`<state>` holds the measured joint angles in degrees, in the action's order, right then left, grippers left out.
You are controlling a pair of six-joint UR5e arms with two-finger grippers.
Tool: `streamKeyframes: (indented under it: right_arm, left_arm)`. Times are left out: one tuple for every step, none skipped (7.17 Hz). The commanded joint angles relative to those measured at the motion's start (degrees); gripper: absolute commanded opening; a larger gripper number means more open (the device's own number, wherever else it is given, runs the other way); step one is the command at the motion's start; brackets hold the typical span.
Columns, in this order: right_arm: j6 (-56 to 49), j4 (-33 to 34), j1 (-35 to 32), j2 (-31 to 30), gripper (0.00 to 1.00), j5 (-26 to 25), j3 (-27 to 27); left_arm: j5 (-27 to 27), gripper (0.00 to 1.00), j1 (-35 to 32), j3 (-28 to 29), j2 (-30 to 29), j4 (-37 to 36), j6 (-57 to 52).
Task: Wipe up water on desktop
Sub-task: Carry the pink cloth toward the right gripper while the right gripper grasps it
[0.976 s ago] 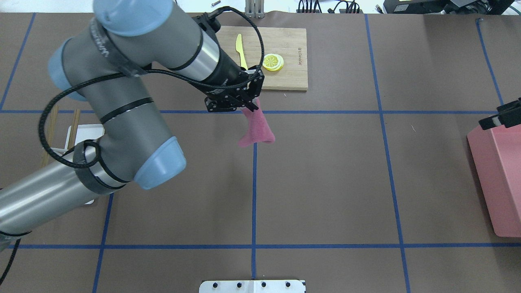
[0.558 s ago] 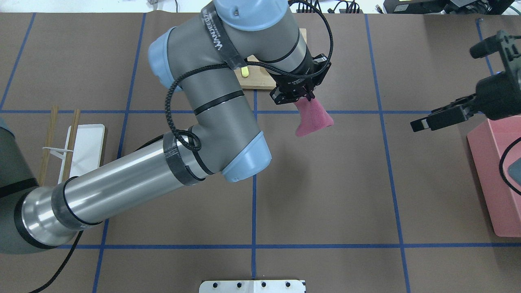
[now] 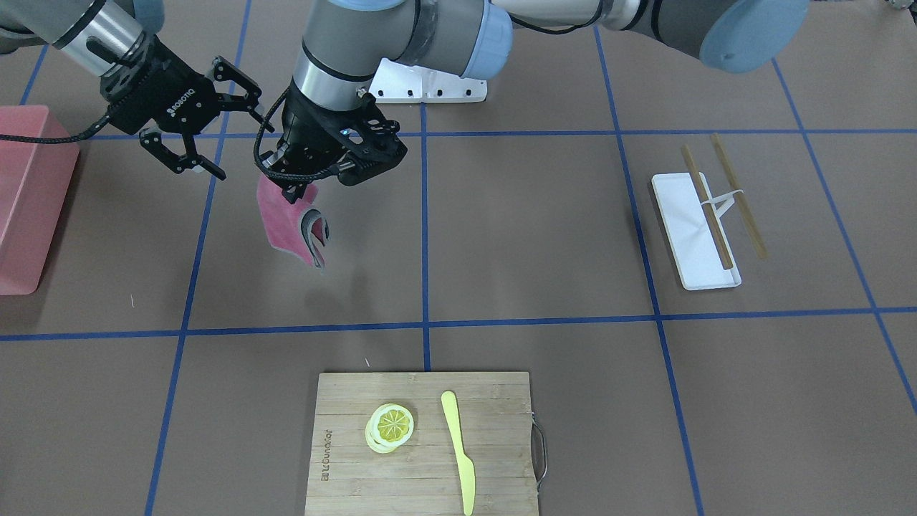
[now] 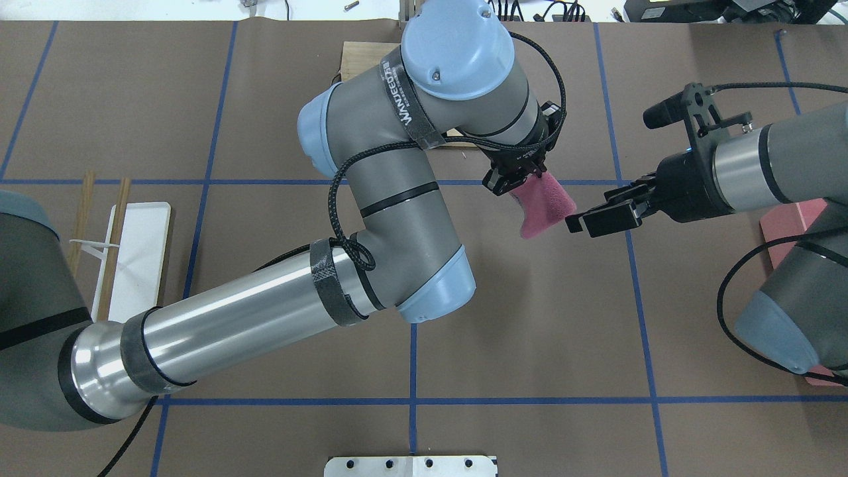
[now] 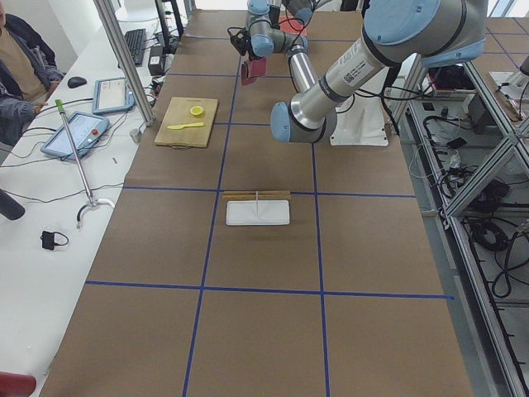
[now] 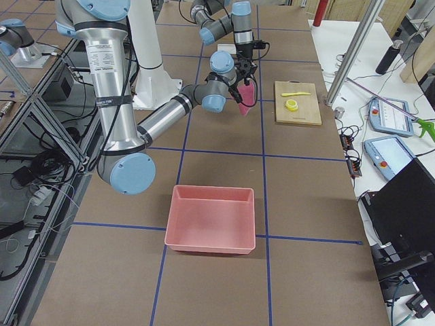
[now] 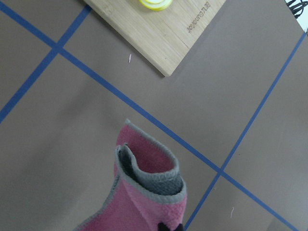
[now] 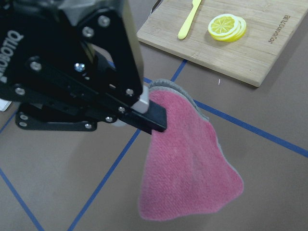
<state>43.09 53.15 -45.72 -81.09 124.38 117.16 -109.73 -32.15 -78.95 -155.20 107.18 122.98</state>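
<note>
Looking from the front: left gripper [image 3: 295, 190] pinches the hanging fuzzy pink cloth [image 3: 283, 226] over the brown blue-taped desktop [image 3: 537, 229], robot-side of the pale bamboo cutting board [image 3: 423, 437]; right gripper [image 3: 243, 152] gapes alongside. Overhead, they nearly touch, so collision risk imo. No water visible.

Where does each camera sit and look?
Front-facing: across the desktop, facing the robot; both arms, left gripper pinching pink cloth.
Overhead: behind the robot, looking down; both arms, right gripper open.
Exterior left: desktop's end, looking along; left arm nearest.
Exterior right: opposite end; right arm nearest.
Left wrist: down onto the cloth; own gripper barely.
Right wrist: toward left gripper; nothing own.
All share the cloth.
</note>
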Motion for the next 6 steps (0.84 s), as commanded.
streamKeyframes:
  right_arm:
    - [-1.9, -0.1, 1.5, -0.1, 0.98, -2.1, 0.0]
    - [-2.4, 0.0, 1.5, 0.0, 0.95, -2.1, 0.0]
    - [-2.5, 0.0, 1.5, -0.2, 0.95, -2.3, 0.0]
    - [-4.5, -0.1, 1.5, -0.5, 0.94, -3.5, 0.0]
    - [-5.8, -0.1, 1.4, -0.9, 0.90, -4.6, 0.0]
    - [-5.8, -0.1, 1.4, -0.8, 0.83, -4.6, 0.0]
  left_arm:
    - [1.1, 0.00, 0.4, -0.7, -0.5, 0.3, 5.0]
    - [1.1, 0.00, 0.4, -0.9, -0.5, 0.2, 5.4]
    - [1.1, 0.00, 0.5, -1.3, -0.6, 0.2, 6.2]
    - [1.1, 0.00, 0.5, -1.6, -0.7, 0.2, 6.4]
    - [1.1, 0.00, 0.5, -1.7, -1.1, 0.2, 6.7]
    - [1.1, 0.00, 0.5, -1.7, -1.3, 0.2, 6.8]
